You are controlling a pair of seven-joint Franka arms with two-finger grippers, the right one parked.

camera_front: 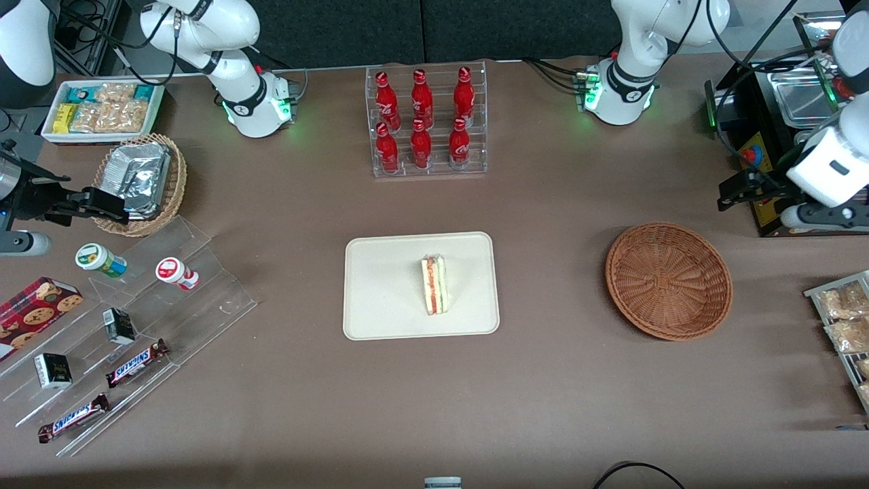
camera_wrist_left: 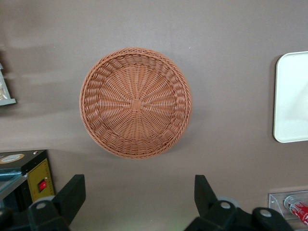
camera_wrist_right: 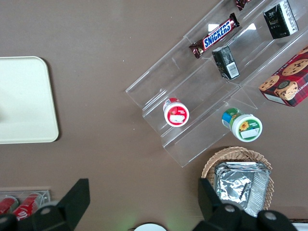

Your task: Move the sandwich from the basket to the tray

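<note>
Front view: brown matte table (camera_front: 557, 380), evenly lit, with a dark backdrop along the edge farthest from the camera. Sandwich (camera_front: 435, 284) lies on the cream tray (camera_front: 380, 299) at table centre, cut edge up, red and green layers visible. Basket (camera_front: 669, 280) holds nothing and sits well apart from the tray, toward the working arm's end. Gripper (camera_front: 738, 190) is raised above the table near a black machine (camera_front: 767, 136), farther from the camera than the basket; its fingers (camera_wrist_left: 72, 195) are spread wide and hold nothing. Rack of 6 red bottles (camera_front: 426, 122) stands farther from the camera than the tray.
</note>
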